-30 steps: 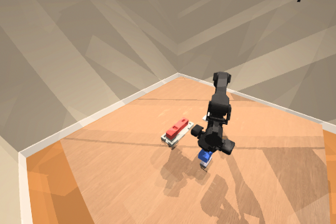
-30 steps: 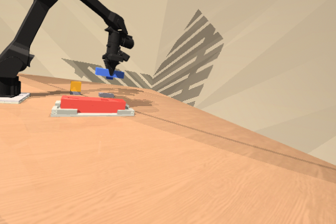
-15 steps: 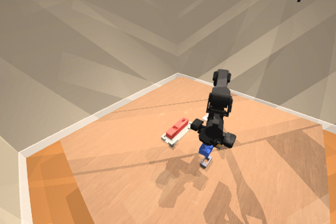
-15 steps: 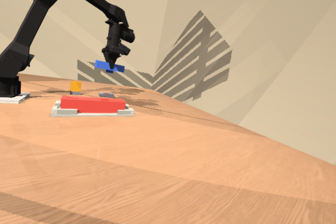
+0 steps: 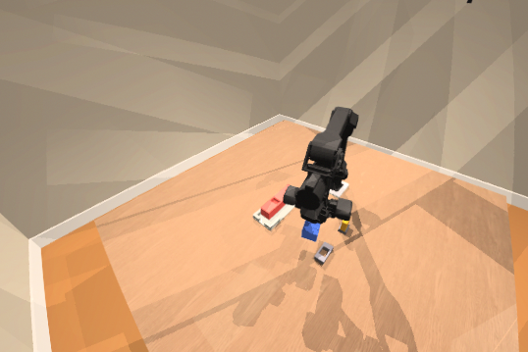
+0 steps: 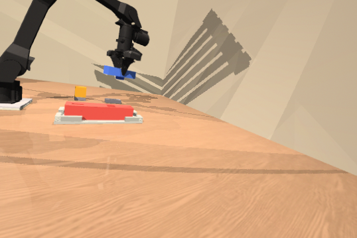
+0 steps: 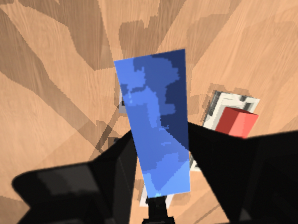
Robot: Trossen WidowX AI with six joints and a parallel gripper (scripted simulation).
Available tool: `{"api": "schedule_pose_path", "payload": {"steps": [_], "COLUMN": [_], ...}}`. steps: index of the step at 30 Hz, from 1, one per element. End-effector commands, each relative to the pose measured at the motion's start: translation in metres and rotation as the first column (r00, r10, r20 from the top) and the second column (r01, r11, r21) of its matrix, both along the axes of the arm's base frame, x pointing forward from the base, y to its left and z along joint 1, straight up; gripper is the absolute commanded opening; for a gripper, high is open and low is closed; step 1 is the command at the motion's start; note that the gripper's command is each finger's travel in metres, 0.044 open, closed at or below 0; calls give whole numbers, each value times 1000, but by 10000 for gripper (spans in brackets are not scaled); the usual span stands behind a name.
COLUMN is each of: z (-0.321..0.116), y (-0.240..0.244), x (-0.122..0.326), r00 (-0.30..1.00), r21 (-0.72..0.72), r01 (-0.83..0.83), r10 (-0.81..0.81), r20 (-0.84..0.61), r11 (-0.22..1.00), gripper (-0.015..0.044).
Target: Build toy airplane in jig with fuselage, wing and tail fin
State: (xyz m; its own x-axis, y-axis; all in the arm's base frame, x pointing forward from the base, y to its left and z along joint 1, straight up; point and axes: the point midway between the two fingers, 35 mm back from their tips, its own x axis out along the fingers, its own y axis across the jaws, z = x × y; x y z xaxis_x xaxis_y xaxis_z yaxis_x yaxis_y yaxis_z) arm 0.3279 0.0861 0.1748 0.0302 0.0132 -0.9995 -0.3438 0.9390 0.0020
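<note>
Blue wing (image 5: 310,230) (image 6: 112,71) (image 7: 157,125): pinched in your gripper (image 5: 319,216) (image 6: 123,69) (image 7: 157,127), held above the table.
Red fuselage (image 5: 273,206) (image 6: 99,111) (image 7: 236,122): in your pale cradle (image 5: 269,224) (image 6: 99,122) (image 7: 212,114), wing apart from it.
Yellow tail fin (image 5: 344,225) (image 6: 80,92): standing off to one side, near your grey holder (image 5: 318,256) (image 6: 113,101).

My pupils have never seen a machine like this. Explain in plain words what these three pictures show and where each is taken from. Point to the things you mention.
The black machine is a single robot arm ending in a gripper (image 5: 314,223) (image 6: 123,69) (image 7: 157,127), two fingers that pinch things.

The top picture looks down from above; the exterior one looks from the side, low down; the wrist one looks past the fingers.

The gripper holds a blue block (image 5: 310,231) (image 6: 111,70) (image 7: 160,120), probably the airplane's wing, in the air. On the wooden surface, a red fuselage (image 5: 272,207) (image 6: 99,111) (image 7: 237,122) lies in a pale cradle (image 5: 267,223) (image 6: 71,119) (image 7: 212,112). A yellow piece (image 5: 344,225) (image 6: 80,91) and a small gray frame (image 5: 318,255) (image 6: 113,101) stand apart.
</note>
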Motion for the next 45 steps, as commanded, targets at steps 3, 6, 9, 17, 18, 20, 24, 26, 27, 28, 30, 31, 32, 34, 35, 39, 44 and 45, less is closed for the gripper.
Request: {"api": "schedule_pose_path", "payload": {"steps": [3, 6, 9, 17, 18, 20, 24, 26, 27, 28, 30, 31, 32, 34, 35, 39, 44, 45], "z": [-4, -6, -8, -12, -13, -14, -16, -17, -18, -19, -20, -20, -21, -22, -23, -25, -28, -29], "y": [-21, -31, -41, -66, -69, -76, -88, -94, -97, -100, -106, -109, -113, -119, -122, -134, -149, -152], "x": [2, 2, 2, 0, 0, -1, -3, -4, -5, -6, -7, -8, -9, -10, -11, -15, -20, -21], "r00": [993, 985, 975, 938, 933, 921, 894, 879, 872, 864, 846, 835, 824, 800, 788, 737, 666, 651], "r21": [-9, -12, -14, -24, -25, -27, -31, -33, -34, -34, -35, -36, -36, -36, -37, -37, -38, -39], "r01": [-116, -170, -224, -346, -361, -390, -448, -476, -490, -504, -534, -551, -567, -600, -615, -676, -746, -759], "r10": [116, 170, 224, 346, 361, 390, 448, 476, 490, 504, 534, 551, 567, 599, 615, 676, 746, 759], "r20": [1, 1, 1, -3, -4, -5, -9, -11, -12, -13, -14, -15, -15, -16, -16, -18, -20, -20], "r11": [993, 985, 975, 938, 932, 920, 893, 879, 871, 863, 845, 834, 823, 799, 787, 736, 665, 650], "gripper": [0, 0, 0, 0, 0, 0, 0, 0, 0, 0, 0, 0, 0, 0, 0, 0, 0, 0]}}
